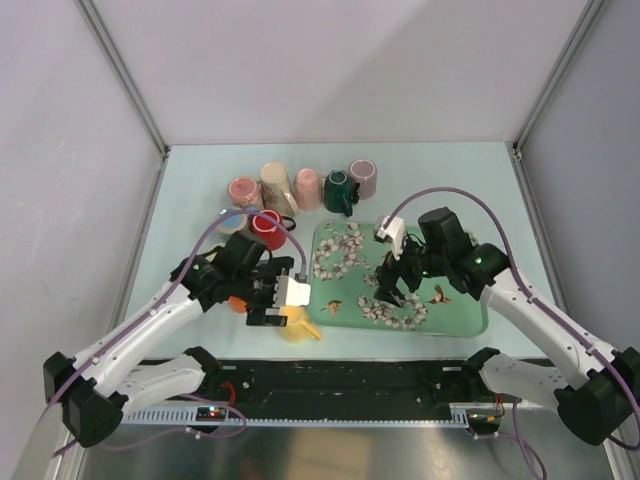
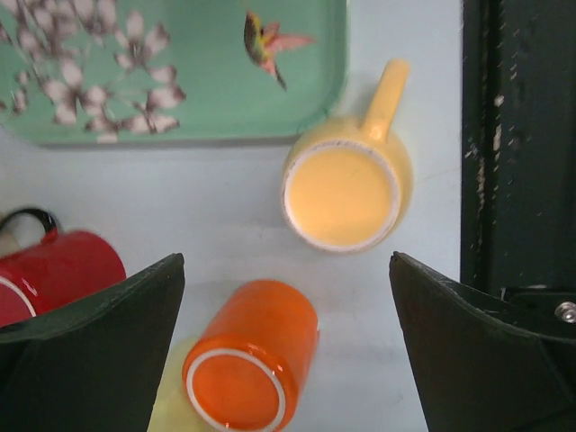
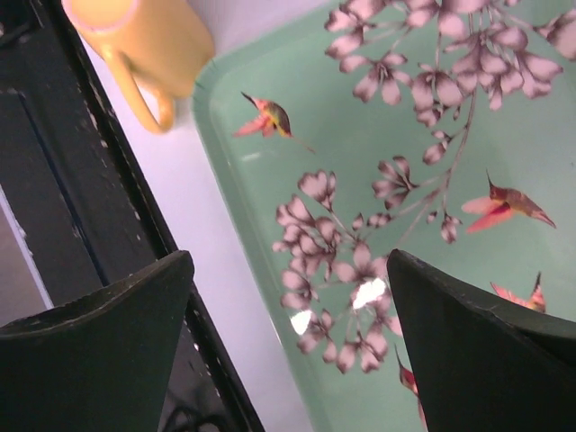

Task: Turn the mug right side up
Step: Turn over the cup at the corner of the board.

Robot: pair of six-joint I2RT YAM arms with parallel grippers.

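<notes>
A yellow mug (image 2: 343, 192) stands on the table just off the tray's near left corner, handle pointing to the right. Its flat face with a pale ring points up, so it looks upside down. It also shows in the top view (image 1: 297, 325) and the right wrist view (image 3: 144, 36). My left gripper (image 1: 268, 298) is open and empty, hovering above the table (image 2: 286, 360) between the yellow mug and an orange cup (image 2: 255, 356) standing upside down. My right gripper (image 1: 385, 292) is open and empty above the tray's near left part (image 3: 292, 351).
The green floral tray (image 1: 455, 318) lies right of centre. A red mug (image 1: 267, 228) sits behind my left gripper. A row of several mugs (image 1: 307, 187) stands at the back. The black base rail (image 1: 340, 375) runs along the near edge.
</notes>
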